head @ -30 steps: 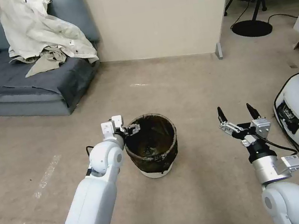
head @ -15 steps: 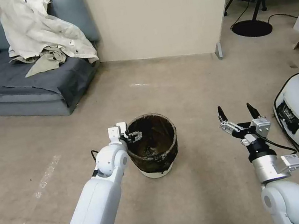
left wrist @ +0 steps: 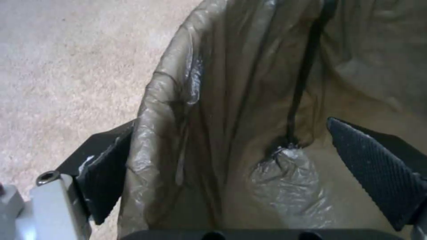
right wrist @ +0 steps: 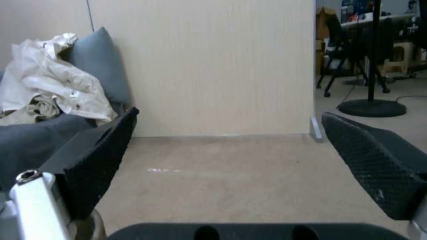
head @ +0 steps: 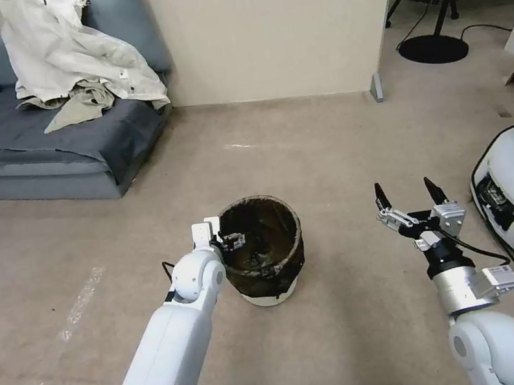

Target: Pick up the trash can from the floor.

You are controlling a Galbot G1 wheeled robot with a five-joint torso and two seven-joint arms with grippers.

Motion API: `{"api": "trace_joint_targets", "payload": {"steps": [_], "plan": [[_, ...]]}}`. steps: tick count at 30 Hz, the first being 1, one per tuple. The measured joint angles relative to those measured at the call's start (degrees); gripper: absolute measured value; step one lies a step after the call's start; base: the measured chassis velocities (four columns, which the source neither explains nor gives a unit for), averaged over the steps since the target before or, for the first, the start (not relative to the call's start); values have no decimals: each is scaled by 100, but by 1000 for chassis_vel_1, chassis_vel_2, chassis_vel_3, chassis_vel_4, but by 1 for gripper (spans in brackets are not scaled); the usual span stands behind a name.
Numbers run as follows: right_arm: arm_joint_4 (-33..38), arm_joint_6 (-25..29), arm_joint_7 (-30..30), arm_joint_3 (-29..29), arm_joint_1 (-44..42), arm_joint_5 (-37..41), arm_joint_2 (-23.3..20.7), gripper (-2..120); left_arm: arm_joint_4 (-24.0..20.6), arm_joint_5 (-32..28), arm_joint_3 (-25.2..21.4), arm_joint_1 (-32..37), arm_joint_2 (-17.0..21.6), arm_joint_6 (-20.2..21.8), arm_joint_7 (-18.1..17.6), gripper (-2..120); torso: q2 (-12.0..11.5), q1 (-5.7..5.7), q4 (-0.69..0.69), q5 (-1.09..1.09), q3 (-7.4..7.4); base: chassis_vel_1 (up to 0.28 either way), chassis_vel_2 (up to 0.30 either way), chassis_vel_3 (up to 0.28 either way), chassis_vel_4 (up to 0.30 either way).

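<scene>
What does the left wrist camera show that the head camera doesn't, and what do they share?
Left wrist view only: up close, the left gripper is open and straddles the bag-covered rim of the trash can, one finger outside, the other inside over the crinkled liner.

Head view only: the can's white base, the sofa with a pale jacket on it, and the right gripper open, held off to the can's right.

Both: the can, the beige floor and the left gripper at the rim.

The left gripper (head: 231, 240) hides part of the trash can (head: 264, 253) rim. The sofa (head: 33, 151) is cut off at the head view's left edge.
</scene>
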Motion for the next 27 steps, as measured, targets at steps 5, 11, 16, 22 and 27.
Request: {"api": "trace_joint_targets", "payload": {"steps": [5,11,16,22,27], "plan": [[-22,7,1,1,9,0,2,100,27,-35,49,-21,2,-2,-16,97,0,0,-1,-1,0,0,0,0,0],[-25,8,21,6,26,-1,1,100,10,-86,54,-2,13,-3,-19,86,0,0,-1,-2,-1,0,0,0,0],[-25,7,22,3,31,-8,5,100,-25,-129,12,37,38,-3,-20,74,0,0,-2,-3,0,0,0,0,0],[-23,8,20,-18,35,-24,9,100,-66,-192,-80,75,78,2,-34,55,0,0,-3,-5,1,0,0,0,0],[-23,7,9,-30,37,-35,11,100,-87,-243,-153,92,105,12,-61,41,0,0,-3,-6,2,0,0,0,0]]}}
